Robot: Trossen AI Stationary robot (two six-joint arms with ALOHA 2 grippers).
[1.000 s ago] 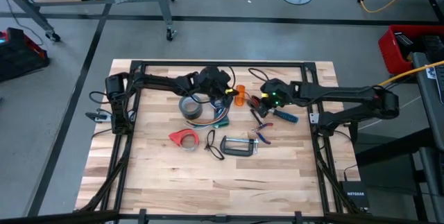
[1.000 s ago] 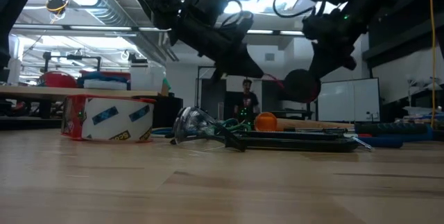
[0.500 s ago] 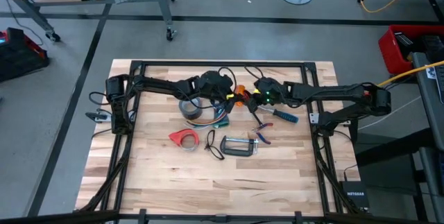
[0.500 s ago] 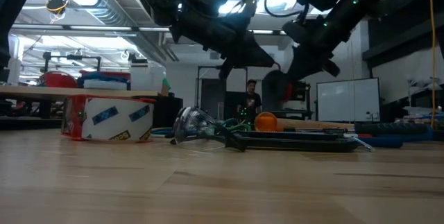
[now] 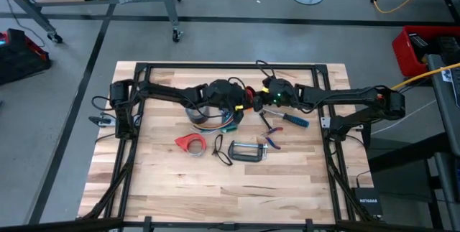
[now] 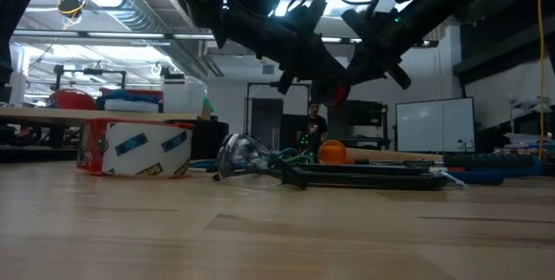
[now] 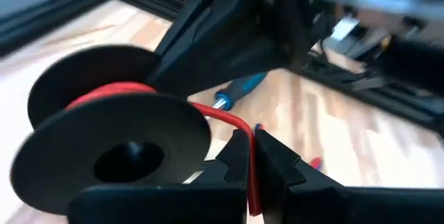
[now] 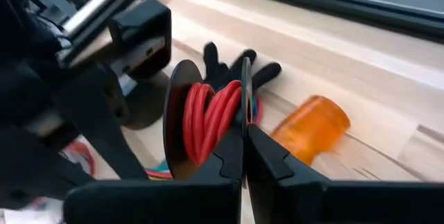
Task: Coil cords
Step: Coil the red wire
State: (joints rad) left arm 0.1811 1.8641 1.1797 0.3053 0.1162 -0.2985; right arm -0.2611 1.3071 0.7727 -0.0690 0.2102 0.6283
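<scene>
A: Two dark arms meet above the far middle of the wooden table (image 5: pixel 215 182). The right gripper (image 8: pixel 244 123) has its fingers pinched together on the rim of a black spool (image 8: pixel 182 116) wound with red wire (image 8: pixel 208 116). The left gripper (image 7: pixel 251 156) is closed on the loose end of that red wire, which runs from the spool into its fingertips.

B: Where is the bunch of cords?

A: The cords (image 5: pixel 219 122) lie on the table under the left arm, a tangle of blue, green and red strands just beside a grey tape roll (image 5: pixel 195 112). In the right wrist view black plug ends (image 8: pixel 239 68) fan out behind the spool, near an orange handle (image 8: pixel 311 128).

B: Any containers?

A: None holding anything that I can make out. Nearer the front edge lie a red tape dispenser (image 5: pixel 190 142) and a metal clamp (image 5: pixel 246 151), apart from each other; a blue-handled screwdriver (image 5: pixel 291 119) lies below the right arm.

B: What has changed?

A: A second ago the grippers hung apart, the right one farther right. Now the right gripper has moved left and toward the far edge, close to the left one. The items on the table have not shifted.
</scene>
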